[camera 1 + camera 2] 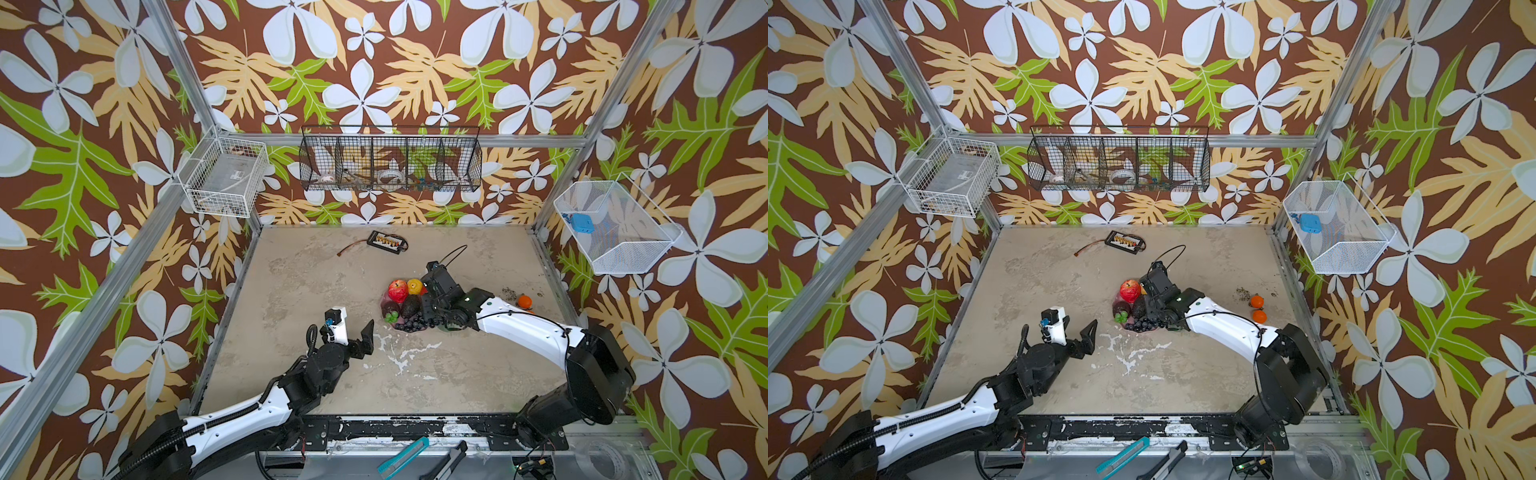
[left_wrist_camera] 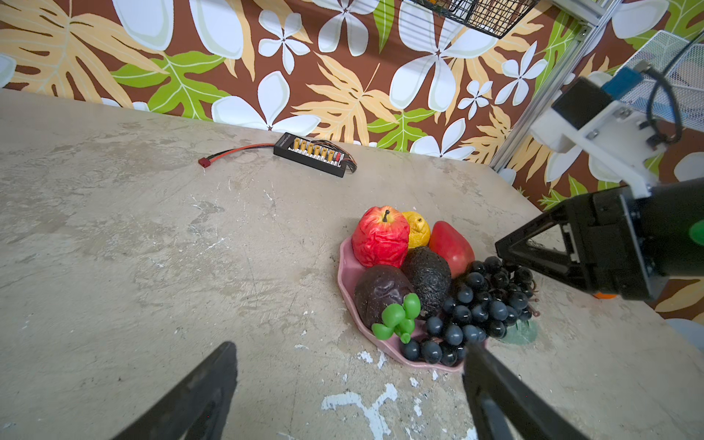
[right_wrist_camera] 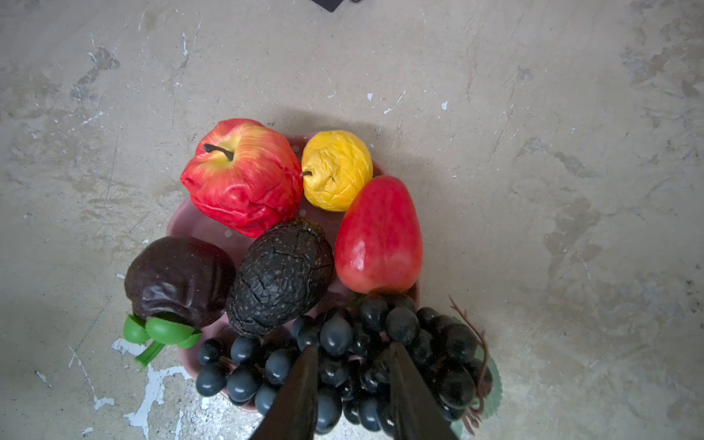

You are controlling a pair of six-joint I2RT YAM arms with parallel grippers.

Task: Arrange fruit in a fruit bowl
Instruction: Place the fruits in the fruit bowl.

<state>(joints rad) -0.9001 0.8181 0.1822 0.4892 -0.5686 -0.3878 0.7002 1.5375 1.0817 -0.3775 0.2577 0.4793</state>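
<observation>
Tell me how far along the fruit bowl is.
Done: apple, pear, strawberry, avocado, dark purple fruit sit in the fruit bowl. In hand: right gripper straddles the grape bunch at the bowl's edge; grip unclear. Remaining: two oranges on the table.

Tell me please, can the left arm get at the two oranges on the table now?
Probably not easily. The left gripper is open, but the fruit bowl and the right arm, low over the grape bunch, lie between it and the two oranges.
</observation>
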